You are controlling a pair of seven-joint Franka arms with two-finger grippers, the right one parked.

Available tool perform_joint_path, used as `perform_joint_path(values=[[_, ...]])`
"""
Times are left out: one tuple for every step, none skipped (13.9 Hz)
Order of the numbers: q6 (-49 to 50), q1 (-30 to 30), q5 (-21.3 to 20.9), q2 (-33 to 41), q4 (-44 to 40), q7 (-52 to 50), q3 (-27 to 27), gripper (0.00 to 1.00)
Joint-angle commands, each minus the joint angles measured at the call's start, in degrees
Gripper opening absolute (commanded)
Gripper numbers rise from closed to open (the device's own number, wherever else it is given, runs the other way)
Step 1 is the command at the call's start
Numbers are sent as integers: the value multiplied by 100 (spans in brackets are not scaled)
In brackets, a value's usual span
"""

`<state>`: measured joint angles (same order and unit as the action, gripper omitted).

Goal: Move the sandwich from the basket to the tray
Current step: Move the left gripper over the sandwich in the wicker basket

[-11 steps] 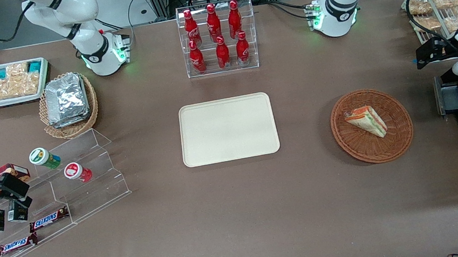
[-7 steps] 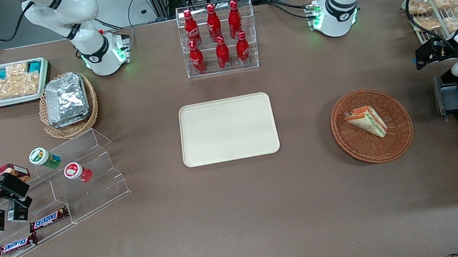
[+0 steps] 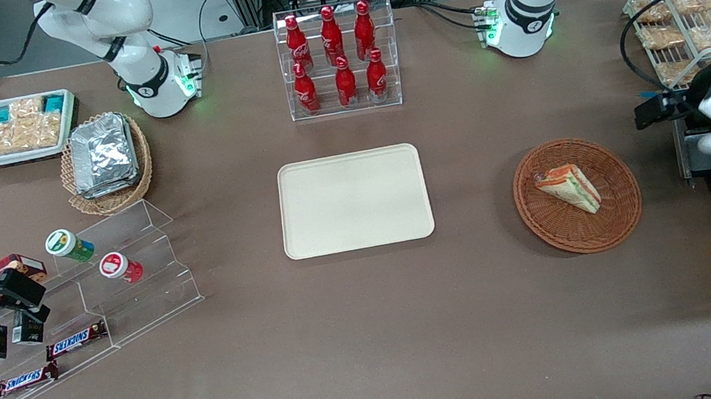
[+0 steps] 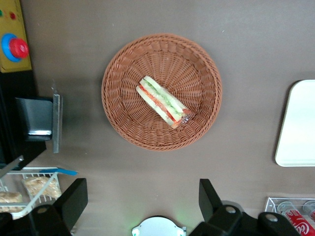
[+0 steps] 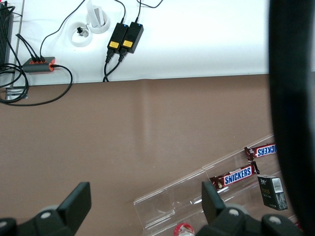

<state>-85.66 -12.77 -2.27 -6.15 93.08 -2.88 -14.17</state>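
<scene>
Wrist view shows the pincer (image 4: 142, 199) spread wide and empty, high above the desk (image 4: 147, 14) just off the basket (image 4: 118, 118), where the sandwich (image 4: 164, 102) lies with its long axis diagonal to the finger line.

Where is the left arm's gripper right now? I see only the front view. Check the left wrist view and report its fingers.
Observer: The gripper hangs above the table beside the round reddish-brown woven wicker basket, not over it. Its fingers are spread wide, with nothing between them.
Operator: Now tell me how the sandwich lies.
Observer: The small triangular clear-wrapped sandwich lies near the basket's middle. Its layered edge of green, red and white filling is turned up toward the wrist camera.
</scene>
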Motion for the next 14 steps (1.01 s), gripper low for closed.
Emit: perform_joint_path(values=[[-423, 82, -90, 0, 463, -309, 11, 100], [-660, 82, -81, 26, 709, -528, 11, 100], [-880, 91, -81, 26, 903, -721, 11, 100], [-1152, 91, -72, 61, 1140, -845, 2, 100], [-1433, 91, -55, 140, 1395, -942, 2, 100], [-1697, 91, -29, 201, 1632, -1012, 11, 100], [-1917, 91, -11, 272, 1843, -1065, 11, 100], [-2137, 91, -2, 316, 2054, -1162, 11, 100], [-2365, 91, -2, 351, 2230, -1293, 11, 100], [-2637, 91, -2, 395, 2458, -1442, 11, 100], [-2901, 91, 7, 448, 2687, -1574, 11, 100], [-3182, 91, 7, 492, 2933, -1741, 11, 100], [-3515, 91, 7, 562, 3214, -1917, 11, 100], [-3797, 91, -2, 580, 3434, -2084, 11, 100]])
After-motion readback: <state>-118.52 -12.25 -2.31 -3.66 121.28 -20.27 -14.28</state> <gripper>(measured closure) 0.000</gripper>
